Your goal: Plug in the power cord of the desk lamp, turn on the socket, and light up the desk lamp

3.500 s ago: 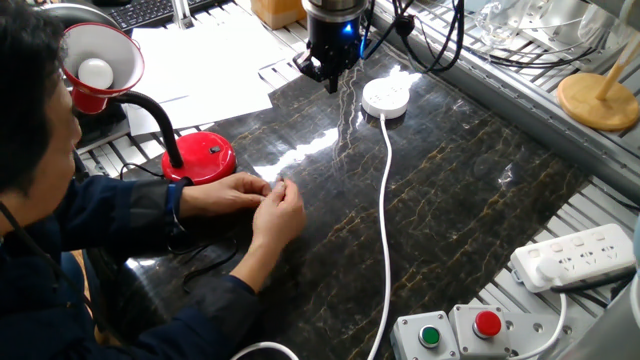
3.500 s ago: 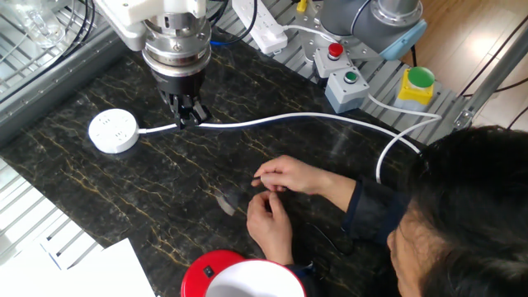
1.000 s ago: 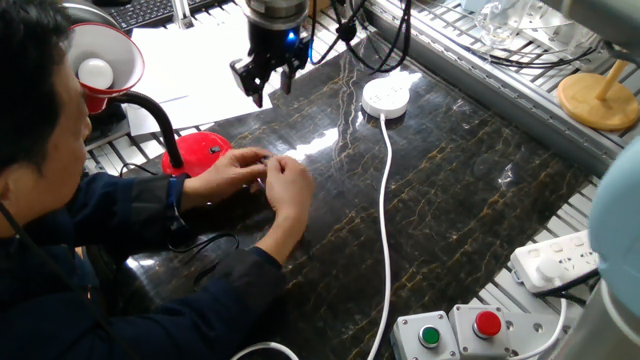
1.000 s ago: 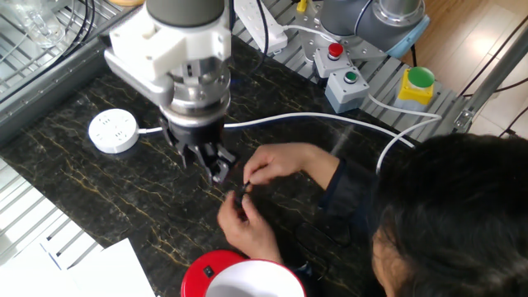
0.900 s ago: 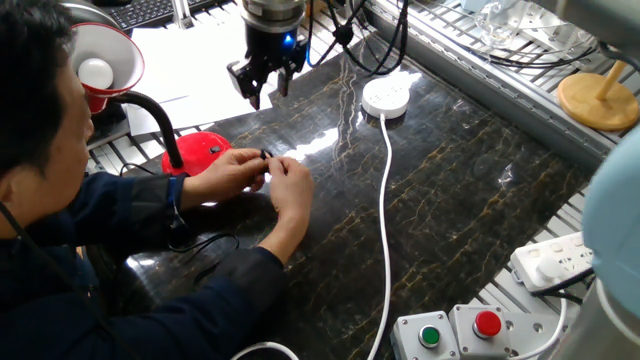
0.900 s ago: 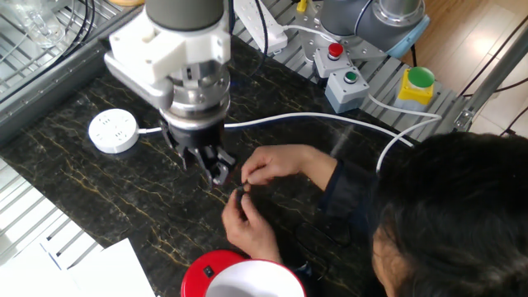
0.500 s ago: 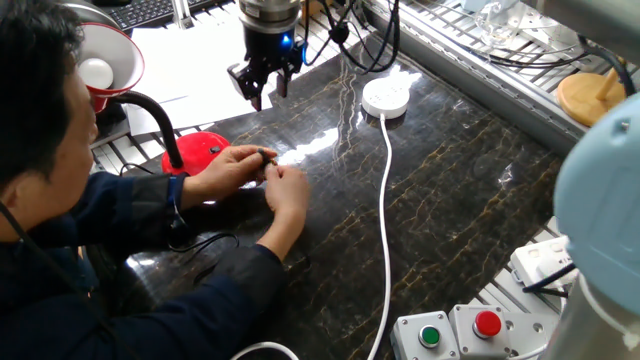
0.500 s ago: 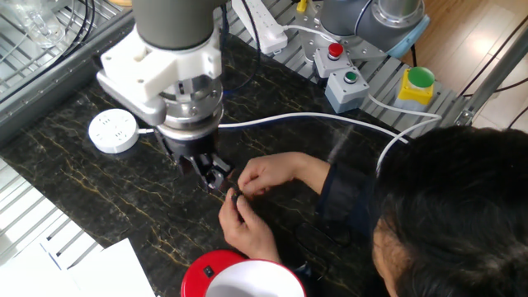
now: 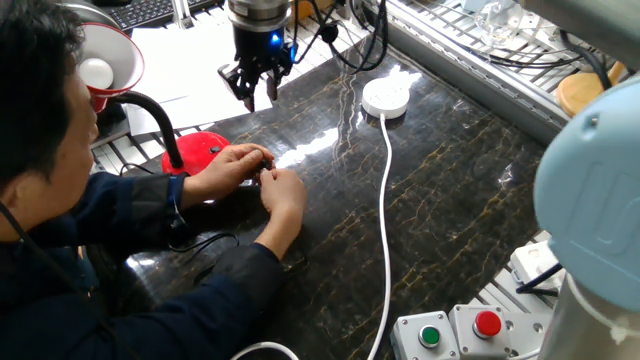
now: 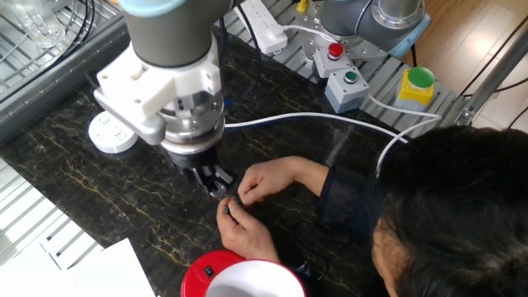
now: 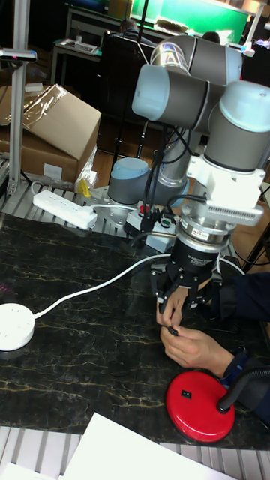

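The desk lamp stands at the left with its red base (image 9: 205,158) and red shade (image 9: 95,65); the base (image 11: 201,405) also shows in the tall view. A person's two hands (image 9: 255,182) pinch the small black plug (image 11: 172,328) of the power cord (image 9: 205,262), just right of the base. My gripper (image 9: 256,96) hangs open a little above and behind those hands, with nothing in it; from the other side the gripper (image 10: 214,183) is right beside the fingers. The round white socket (image 9: 385,97) lies apart at the far side, and this socket (image 11: 15,316) is plugged into a power strip.
A thick white cable (image 9: 386,210) runs from the socket across the dark marble table (image 9: 450,190). A button box (image 9: 455,330) sits at the near right edge. A white power strip (image 10: 262,25) and paper sheets (image 9: 200,60) lie off the marble. The person's arm and head fill the left side.
My gripper has travelled from beside the socket to just over the person's hands and come lower. The hands have brought the plug up nearer the lamp base.
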Action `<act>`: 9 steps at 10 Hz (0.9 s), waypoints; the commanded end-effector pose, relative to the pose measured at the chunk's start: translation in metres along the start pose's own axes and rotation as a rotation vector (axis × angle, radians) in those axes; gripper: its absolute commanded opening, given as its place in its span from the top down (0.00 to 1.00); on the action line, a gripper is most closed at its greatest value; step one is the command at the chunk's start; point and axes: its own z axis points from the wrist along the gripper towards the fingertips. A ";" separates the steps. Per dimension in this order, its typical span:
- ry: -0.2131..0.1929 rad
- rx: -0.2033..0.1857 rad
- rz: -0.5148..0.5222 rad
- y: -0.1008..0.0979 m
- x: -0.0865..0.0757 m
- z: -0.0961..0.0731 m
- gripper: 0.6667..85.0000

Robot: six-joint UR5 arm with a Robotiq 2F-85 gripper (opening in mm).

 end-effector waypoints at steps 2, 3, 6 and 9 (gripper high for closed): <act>0.002 0.004 0.004 0.002 -0.006 0.002 0.51; 0.002 0.004 0.002 0.002 -0.006 0.003 0.51; 0.019 0.016 -0.008 -0.007 0.001 -0.002 0.57; 0.023 -0.025 -0.035 -0.023 0.018 -0.018 0.56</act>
